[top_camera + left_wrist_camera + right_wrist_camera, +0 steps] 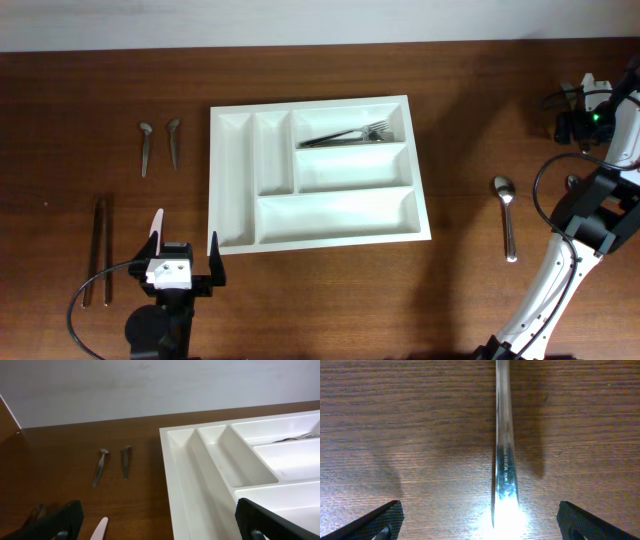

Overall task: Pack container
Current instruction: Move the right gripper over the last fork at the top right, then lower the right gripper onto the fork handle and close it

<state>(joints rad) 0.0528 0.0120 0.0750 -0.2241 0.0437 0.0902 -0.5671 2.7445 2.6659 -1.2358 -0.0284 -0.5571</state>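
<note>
The container, a white five-compartment tray (236,180), lies mid-table and also shows in the left wrist view (175,460). Forks (350,135) lie in its top long compartment. My left gripper (185,252) is open and empty at the tray's front left corner; it also shows in the left wrist view (160,522). A pale pink knife (156,228) lies by its left finger. My right gripper (480,522) is open, low over a shiny metal utensil handle (504,445) that lies between the fingers. In the overhead view this gripper shows at the right edge.
Two small spoons (146,148) (174,140) lie left of the tray. Two dark sticks (100,250) lie at the far left. A spoon (506,215) lies right of the tray, and another utensil (572,182) is partly hidden by the right arm (600,205).
</note>
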